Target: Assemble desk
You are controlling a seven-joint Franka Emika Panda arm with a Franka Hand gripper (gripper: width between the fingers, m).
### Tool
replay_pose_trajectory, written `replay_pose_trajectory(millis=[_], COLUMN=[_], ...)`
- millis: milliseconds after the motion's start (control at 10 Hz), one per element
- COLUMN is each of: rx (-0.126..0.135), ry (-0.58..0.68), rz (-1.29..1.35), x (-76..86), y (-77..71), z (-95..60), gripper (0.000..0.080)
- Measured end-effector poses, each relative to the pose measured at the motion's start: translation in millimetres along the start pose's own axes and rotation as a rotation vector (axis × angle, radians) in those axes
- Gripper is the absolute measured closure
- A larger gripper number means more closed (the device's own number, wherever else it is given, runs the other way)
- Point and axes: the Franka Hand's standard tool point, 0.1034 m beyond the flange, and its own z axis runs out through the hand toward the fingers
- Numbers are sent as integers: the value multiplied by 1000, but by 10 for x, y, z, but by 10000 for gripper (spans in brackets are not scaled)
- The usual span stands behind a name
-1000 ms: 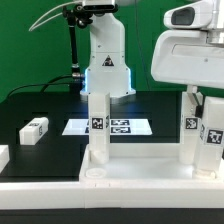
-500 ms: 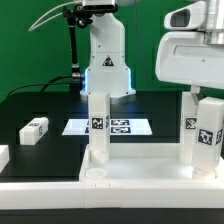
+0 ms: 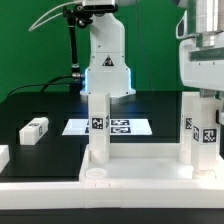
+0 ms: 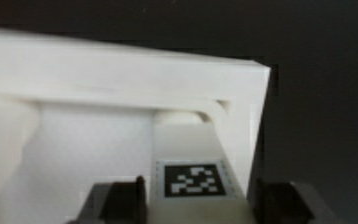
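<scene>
The white desk top [image 3: 135, 165] lies flat at the front in the exterior view. Two tagged legs stand upright in it, one [image 3: 99, 125] on the left and one [image 3: 189, 125] on the right. My gripper [image 3: 207, 98] hangs over the top's right end, shut on a third tagged leg [image 3: 209, 135] that stands upright just in front of the right one. In the wrist view the held leg [image 4: 197, 175] sits between my two black fingers [image 4: 114, 205], against a corner of the desk top [image 4: 87, 80]. Its lower end is hidden.
A loose tagged leg [image 3: 34, 128] lies on the black table at the exterior view's left, with another white part [image 3: 3, 157] at the left edge. The marker board [image 3: 125, 127] lies behind the desk top. The arm's base [image 3: 105, 60] stands at the back.
The jaws have closed on the leg. The gripper has shifted toward the exterior view's right, and the held leg has gone from tilted to upright, closer to the standing right leg.
</scene>
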Motion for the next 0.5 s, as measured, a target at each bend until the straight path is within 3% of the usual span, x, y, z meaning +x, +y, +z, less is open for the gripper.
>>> replay_pose_trajectory(millis=[100,200,300,400,500], rx=[3,2,2,-16,-76], ry=[-20,-20,-20,-13,-9], rz=[57,75,71,-9,-174], x=[14,-1,-5,-2,-20], y=[-8,0,2,25,82], z=[5,10,11,14,5], gripper=[508,426,426,290,180])
